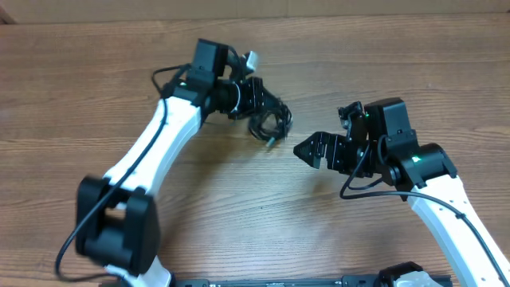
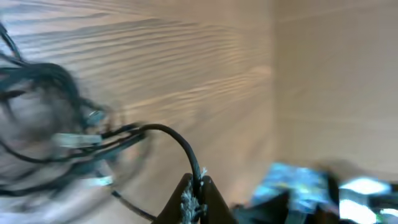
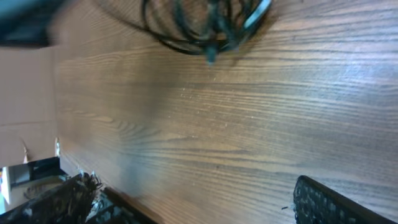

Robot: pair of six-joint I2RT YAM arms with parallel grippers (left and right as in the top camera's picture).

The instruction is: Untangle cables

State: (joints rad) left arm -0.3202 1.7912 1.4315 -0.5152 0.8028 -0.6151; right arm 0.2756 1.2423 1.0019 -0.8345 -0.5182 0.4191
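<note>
left hand (image 2: 194, 198) clenched on one strand of cables (image 1: 269, 123) | right hand (image 1: 303, 150) released, empty | cables seem light, limp, easily snagging | better hold: near plug end (image 1: 274, 141)

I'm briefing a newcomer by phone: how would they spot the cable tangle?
Over the wooden table, follow the left gripper to its tip, near the middle. There hangs the cable bundle: thin black looped cords, slimmer than the arms' wires.
</note>
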